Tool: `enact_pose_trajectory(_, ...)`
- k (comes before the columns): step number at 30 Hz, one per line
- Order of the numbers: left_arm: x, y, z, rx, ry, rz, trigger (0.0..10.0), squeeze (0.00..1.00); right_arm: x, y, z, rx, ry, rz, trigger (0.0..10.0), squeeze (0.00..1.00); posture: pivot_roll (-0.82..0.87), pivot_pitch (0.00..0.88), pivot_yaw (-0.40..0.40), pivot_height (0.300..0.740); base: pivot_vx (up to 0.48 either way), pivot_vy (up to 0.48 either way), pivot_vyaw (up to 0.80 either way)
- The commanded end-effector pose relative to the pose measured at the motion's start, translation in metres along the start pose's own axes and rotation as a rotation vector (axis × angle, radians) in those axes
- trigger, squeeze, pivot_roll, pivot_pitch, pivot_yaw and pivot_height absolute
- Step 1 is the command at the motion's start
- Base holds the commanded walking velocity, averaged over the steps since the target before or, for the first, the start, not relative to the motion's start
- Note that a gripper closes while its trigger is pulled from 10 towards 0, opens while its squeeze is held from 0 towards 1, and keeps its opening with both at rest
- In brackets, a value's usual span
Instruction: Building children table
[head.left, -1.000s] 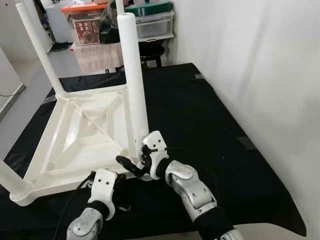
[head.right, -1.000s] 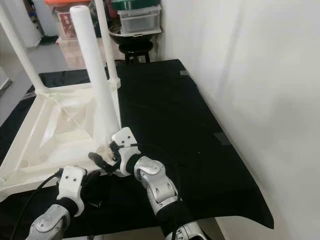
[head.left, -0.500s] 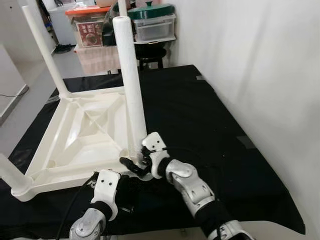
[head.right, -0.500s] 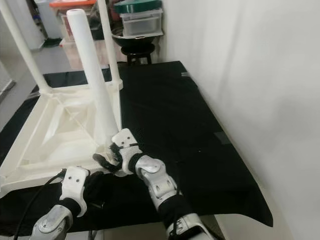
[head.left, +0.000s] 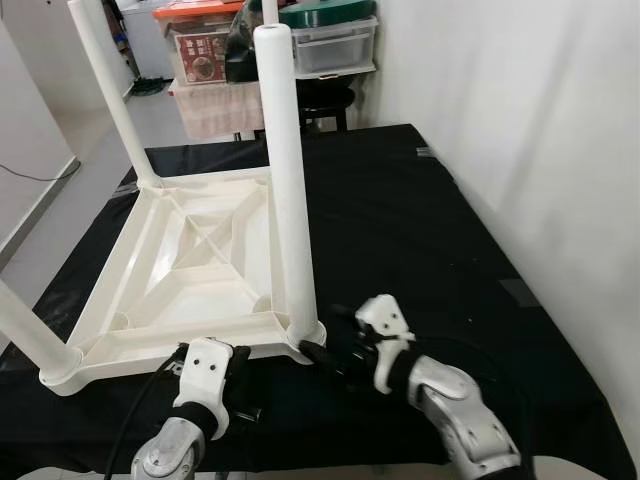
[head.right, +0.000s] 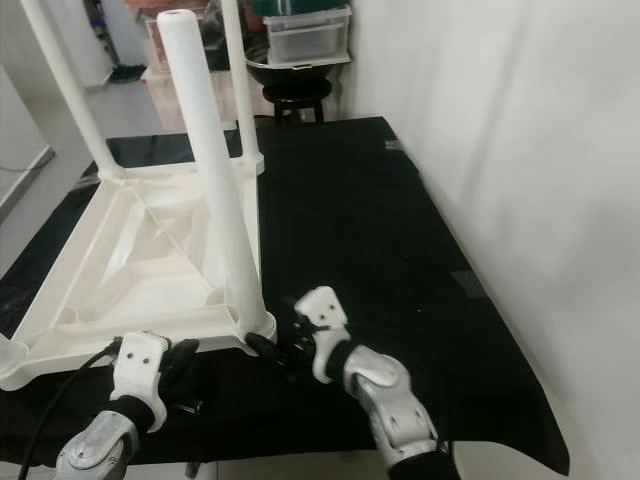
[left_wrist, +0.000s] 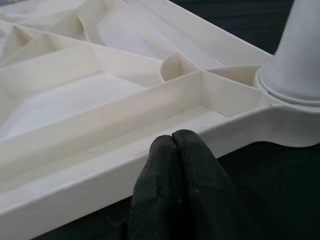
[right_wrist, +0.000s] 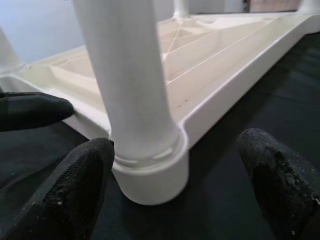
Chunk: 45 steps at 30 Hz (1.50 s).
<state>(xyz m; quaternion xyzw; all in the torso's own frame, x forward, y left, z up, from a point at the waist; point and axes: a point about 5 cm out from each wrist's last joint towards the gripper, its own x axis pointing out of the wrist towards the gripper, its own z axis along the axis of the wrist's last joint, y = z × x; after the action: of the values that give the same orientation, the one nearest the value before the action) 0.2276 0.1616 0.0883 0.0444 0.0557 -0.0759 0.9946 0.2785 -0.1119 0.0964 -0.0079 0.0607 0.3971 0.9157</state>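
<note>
Two claws sit at the near edge of the black worktop (head.left: 420, 230); left claw (left_wrist: 172, 142) has its fingers pressed together, tips against the rim of the upside-down white table (head.left: 190, 260); right claw (right_wrist: 170, 165) is spread apart around the base of the nearest leg (head.left: 285, 190); storage boxes (head.left: 330, 40) stand well behind.

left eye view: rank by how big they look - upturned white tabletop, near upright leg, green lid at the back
1. upturned white tabletop
2. near upright leg
3. green lid; it sits farthest away, so its true size stays unsure.
</note>
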Motion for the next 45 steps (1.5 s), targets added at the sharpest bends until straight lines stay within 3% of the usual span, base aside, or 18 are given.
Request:
enact_pose_trajectory(1,-0.005,0.01,0.002,0.04,-0.012,0.044,10.0,0.0,-0.006,0.0,0.002,0.011,-0.011,-0.015,10.0,0.0,0.01,0.0,0.06,0.74,0.0,0.0,0.0)
enact_pose_trajectory(7,-0.019,0.013,0.001,0.062,-0.013,0.085,10.0,0.0,-0.029,0.003,-0.003,0.075,-0.031,-0.109,10.0,0.0,0.0,0.0,0.059,0.74,0.0,0.04,0.0)
enact_pose_trajectory(9,-0.019,0.013,0.001,0.062,-0.013,0.085,10.0,0.0,-0.029,0.003,-0.003,0.075,-0.031,-0.109,10.0,0.0,0.0,0.0,0.059,0.74,0.0,0.24,0.0)
enact_pose_trajectory(12,-0.031,0.006,0.001,0.107,-0.009,0.058,10.0,0.0,-0.04,0.01,-0.006,0.118,-0.06,-0.154,10.0,0.0,0.0,0.0,0.056,0.74,0.0,0.436,0.0)
enact_pose_trajectory(14,-0.037,0.003,0.0,0.126,-0.006,0.042,10.0,0.0,-0.046,0.014,-0.004,0.13,-0.081,-0.112,10.0,0.0,0.0,0.0,0.056,0.74,0.0,0.435,0.0)
enact_pose_trajectory(19,-0.038,0.001,-0.001,0.112,-0.003,0.032,10.0,0.0,-0.053,0.02,-0.003,0.114,-0.065,0.008,10.0,0.0,0.0,0.0,0.053,0.74,0.0,0.437,0.0)
enact_pose_trajectory(26,-0.037,-0.001,-0.003,0.091,0.003,0.003,10.0,0.0,-0.072,0.016,-0.01,0.026,0.061,0.085,10.0,0.0,-0.01,0.0,0.05,0.74,0.0,0.437,0.0)
enact_pose_trajectory(29,-0.037,-0.001,-0.003,0.084,0.005,0.002,10.0,0.0,-0.074,0.012,-0.011,0.011,0.074,0.071,10.0,0.0,-0.01,0.0,0.05,0.74,0.0,0.43,0.0)
enact_pose_trajectory(33,-0.037,-0.003,-0.004,0.084,0.009,-0.003,10.0,0.0,-0.07,-0.004,-0.012,-0.058,0.126,-0.062,10.0,0.0,-0.01,0.0,0.048,0.74,0.0,0.0,0.0)
enact_pose_trajectory(37,-0.038,-0.003,-0.004,0.082,0.012,-0.004,10.0,0.0,-0.063,-0.011,-0.011,-0.041,0.136,-0.144,10.0,0.0,-0.01,0.0,0.044,0.74,0.0,0.0,0.0)
enact_pose_trajectory(45,-0.038,-0.003,-0.006,0.057,0.02,0.0,10.0,0.0,-0.051,-0.016,-0.002,-0.024,0.101,-0.19,10.0,0.0,-0.01,0.0,0.042,0.74,0.0,0.0,0.0)
